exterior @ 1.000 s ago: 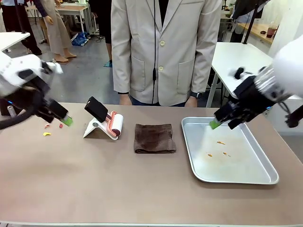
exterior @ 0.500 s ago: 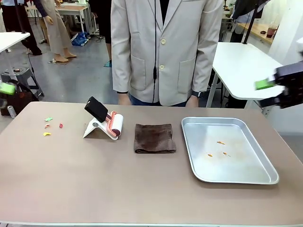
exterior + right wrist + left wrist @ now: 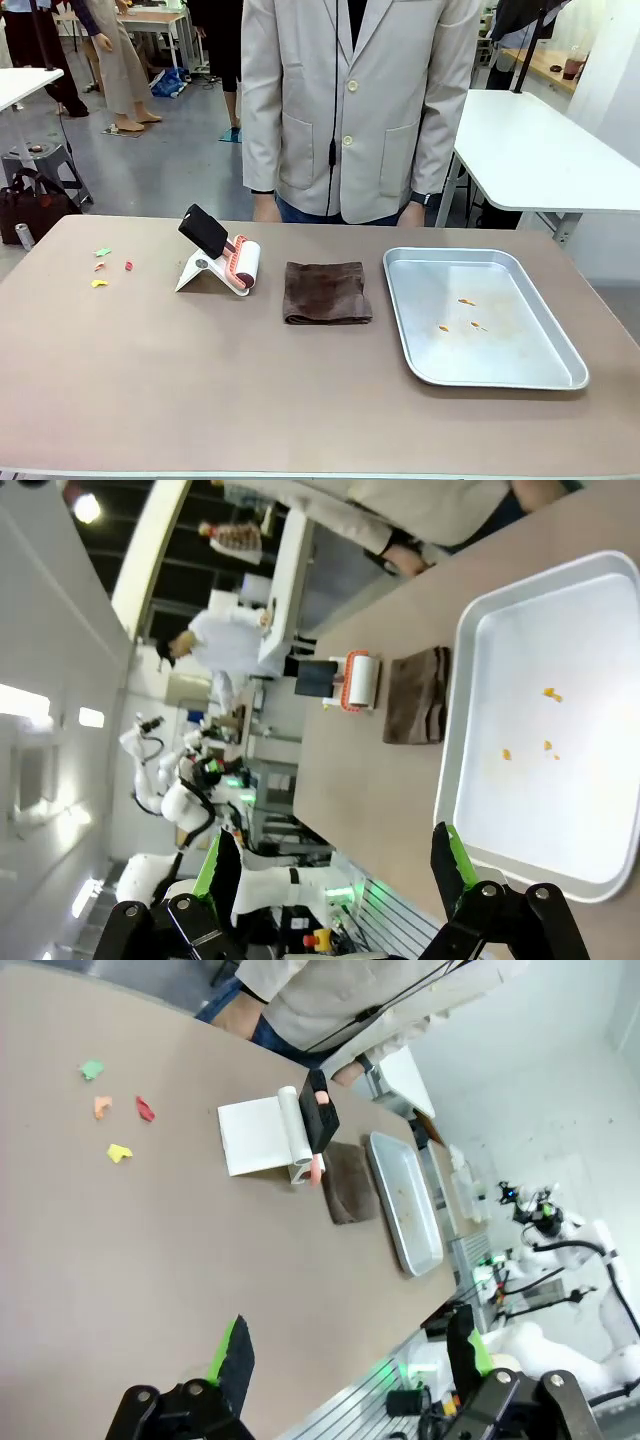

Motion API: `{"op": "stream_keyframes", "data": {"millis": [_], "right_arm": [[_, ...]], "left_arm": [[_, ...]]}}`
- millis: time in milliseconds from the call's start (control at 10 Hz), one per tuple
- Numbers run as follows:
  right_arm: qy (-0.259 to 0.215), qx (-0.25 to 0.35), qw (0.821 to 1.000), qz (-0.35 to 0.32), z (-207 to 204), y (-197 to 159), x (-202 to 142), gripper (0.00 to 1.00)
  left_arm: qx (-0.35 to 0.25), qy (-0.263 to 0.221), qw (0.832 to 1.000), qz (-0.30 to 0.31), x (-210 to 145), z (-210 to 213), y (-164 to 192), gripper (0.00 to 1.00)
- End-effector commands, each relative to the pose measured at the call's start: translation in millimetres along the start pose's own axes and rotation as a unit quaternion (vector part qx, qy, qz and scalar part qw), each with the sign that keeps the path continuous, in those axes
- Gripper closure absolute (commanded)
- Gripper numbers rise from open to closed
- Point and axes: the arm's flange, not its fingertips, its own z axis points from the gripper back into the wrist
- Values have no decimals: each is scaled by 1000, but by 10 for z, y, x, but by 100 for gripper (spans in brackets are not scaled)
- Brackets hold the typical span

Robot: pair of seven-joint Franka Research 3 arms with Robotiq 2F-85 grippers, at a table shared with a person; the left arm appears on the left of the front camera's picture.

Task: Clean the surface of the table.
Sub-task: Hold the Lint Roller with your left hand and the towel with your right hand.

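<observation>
Both of my pincers stood spread wide, with nothing between the green pads. The left pincer looked along the table from its left end, and the right pincer looked over it from the right end. The table stretched taupe-brown beneath both of them, with a thin pale strip along its near edge.

Nearest on the table was a shiny metal tray, which sat close to the right edge. A few orange crumbs lay on its floor. Past the middle, a folded brown cloth lay flat just to the left of the tray, without touching it. To the left of the cloth, a lint roller with a black handle rested on its white stand.

Toward the far left corner lay four small paper scraps, green, orange, red and yellow, in a loose group apart from the stand. Behind the far edge stood a person in a pale jacket, both hands hanging at that edge.
</observation>
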Motion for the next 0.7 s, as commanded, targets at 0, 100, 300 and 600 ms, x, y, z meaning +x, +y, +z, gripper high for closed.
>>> {"op": "stream_keyframes", "data": {"millis": [0, 100, 300, 600], "right_arm": [[-31, 29, 999, -10, -130, -325, -463, 0], [-41, 31, 998, -22, -81, -407, -458, 0], [-46, 12, 998, -49, -61, -493, -431, 0], [-33, 18, 998, -40, 220, -452, -52, 0]], "left_arm": [[-28, -33, 999, 9, -358, -342, -38, 0], [-27, -39, 999, 23, -379, -478, -60, 0], [-14, -35, 999, 34, -349, -550, -54, 0], [-22, -32, 998, 42, 106, -239, 105, 0]]}}
